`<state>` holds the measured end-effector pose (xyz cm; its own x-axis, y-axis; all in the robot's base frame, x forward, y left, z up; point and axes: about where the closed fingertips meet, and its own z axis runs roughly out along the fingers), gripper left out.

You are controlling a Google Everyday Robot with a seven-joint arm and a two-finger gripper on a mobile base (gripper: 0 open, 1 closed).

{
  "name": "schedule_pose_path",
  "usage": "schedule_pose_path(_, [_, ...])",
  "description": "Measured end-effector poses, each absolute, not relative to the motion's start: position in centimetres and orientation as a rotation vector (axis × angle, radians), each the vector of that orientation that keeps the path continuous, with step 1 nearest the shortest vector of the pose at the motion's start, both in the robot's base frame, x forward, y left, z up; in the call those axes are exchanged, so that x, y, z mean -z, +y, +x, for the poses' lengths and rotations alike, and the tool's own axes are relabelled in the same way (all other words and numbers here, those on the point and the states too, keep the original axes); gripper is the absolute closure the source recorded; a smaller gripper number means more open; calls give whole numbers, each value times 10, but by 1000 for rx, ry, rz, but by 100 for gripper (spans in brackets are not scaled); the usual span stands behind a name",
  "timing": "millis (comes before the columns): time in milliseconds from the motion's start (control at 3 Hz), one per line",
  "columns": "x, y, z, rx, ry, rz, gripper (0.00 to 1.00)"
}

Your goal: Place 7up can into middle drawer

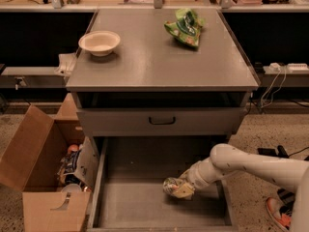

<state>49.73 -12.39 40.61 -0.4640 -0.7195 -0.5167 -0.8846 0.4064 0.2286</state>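
The 7up can (172, 186) sits clasped in my gripper (182, 190), low inside the open middle drawer (135, 208), right of centre. I judge the placing nearly done: next, ease it onto the floor and let go.

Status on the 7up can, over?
Gripper down inside the open middle drawer, right side, shut on the 7up can. Can lying sideways low at the drawer floor, contact unclear, not released. Nothing seen in the way.
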Motion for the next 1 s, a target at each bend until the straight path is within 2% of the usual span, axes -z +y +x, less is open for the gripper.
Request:
schedule_pose_path(333, [-389, -118, 505, -705, 2337, -1399, 100])
schedule_pose_path(667, [-375, -113, 513, -732, 2353, -1402, 84])
schedule_pose_path(1000, [-375, -113, 513, -732, 2353, -1402, 63])
